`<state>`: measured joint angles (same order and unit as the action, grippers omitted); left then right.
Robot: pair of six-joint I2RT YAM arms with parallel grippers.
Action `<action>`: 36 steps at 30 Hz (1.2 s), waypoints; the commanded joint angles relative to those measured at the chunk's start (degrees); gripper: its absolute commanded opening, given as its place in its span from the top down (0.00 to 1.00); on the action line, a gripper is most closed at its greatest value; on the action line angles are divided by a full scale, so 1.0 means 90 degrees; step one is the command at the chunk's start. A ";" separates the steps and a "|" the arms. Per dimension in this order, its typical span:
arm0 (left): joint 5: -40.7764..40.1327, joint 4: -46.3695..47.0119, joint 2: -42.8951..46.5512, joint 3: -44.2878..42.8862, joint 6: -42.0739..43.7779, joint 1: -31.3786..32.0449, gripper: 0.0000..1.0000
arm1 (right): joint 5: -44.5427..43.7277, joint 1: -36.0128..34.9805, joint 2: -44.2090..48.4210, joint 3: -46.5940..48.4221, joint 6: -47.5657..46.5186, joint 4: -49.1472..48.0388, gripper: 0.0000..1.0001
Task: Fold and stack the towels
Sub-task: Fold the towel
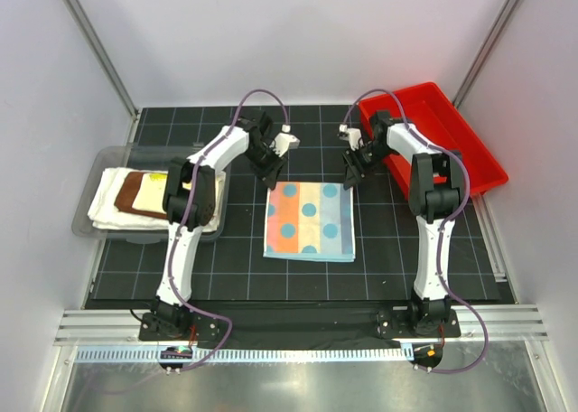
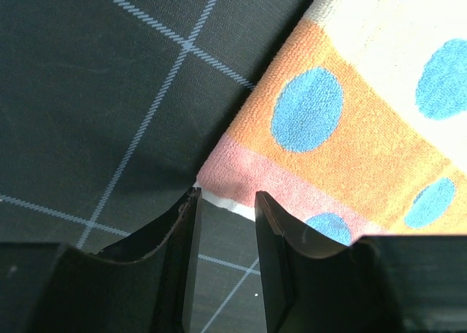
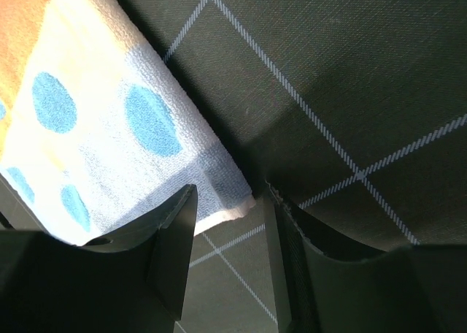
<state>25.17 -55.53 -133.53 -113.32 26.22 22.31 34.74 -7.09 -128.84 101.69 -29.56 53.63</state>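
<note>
While the pastel spotted towel lies flat in the middle of the tabletop, I've got one arm at each of its far corners. My left fingers are down at the far left corner, and they're apart: through the left wrist camera I see the pink-and-orange corner, with its white edge, sitting right at the gap between the tips. They're not pinched on it. Over on the other side, my right fingers are at the far right corner, and they stand apart too, with the pale blue corner poking into the opening between them.

Off to the left, the clear tray holds the cream-white towel with the brown square lying on top of it. A bit of yellow cloth shows by my left arm. The red bin sits at the far right.
</note>
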 commanded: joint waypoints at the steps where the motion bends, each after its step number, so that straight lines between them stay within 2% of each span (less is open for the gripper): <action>1: 0.0348 -0.0285 -0.0152 -0.0387 0.0251 -0.0095 0.61 | 0.0037 0.0026 -0.0011 0.0303 -0.0192 0.0175 0.51; 6: 0.0241 -0.0412 -0.0348 -0.0495 0.0290 -0.0096 0.60 | 0.0163 0.0075 -0.0050 0.0293 -0.0280 0.0194 0.52; 9: 0.0143 -0.0208 -0.0377 -0.0495 0.0212 -0.0086 0.59 | 0.0193 0.0065 -0.0070 0.0322 -0.0329 0.0223 0.55; 14: 0.0162 -0.0100 -0.0485 -0.0709 0.0183 -0.0134 0.58 | 0.0261 0.0065 -0.0109 0.0361 -0.0377 0.0243 0.69; 15: 0.0230 -0.0148 -0.0514 -0.0749 0.0221 -0.0164 0.58 | 0.0271 0.0075 -0.0109 0.0352 -0.0387 0.0233 0.73; 16: 0.0299 -0.0187 -0.0534 -0.0778 0.0231 -0.0183 0.58 | 0.0271 0.0066 -0.0118 0.0352 -0.0387 0.0233 0.83; 21: 0.0455 -0.0236 -0.0582 -0.0943 0.0299 -0.0271 0.57 | 0.0290 0.0066 -0.0128 0.0352 -0.0475 0.0252 0.99; 36: 0.0817 -0.0851 -0.0895 -0.1218 0.0437 -0.0174 0.60 | 0.0281 0.0075 -0.0040 0.0332 -0.0368 0.0028 0.99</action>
<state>30.65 -60.20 -140.07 -122.67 29.04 20.18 36.21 -6.63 -129.93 102.87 -32.71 55.11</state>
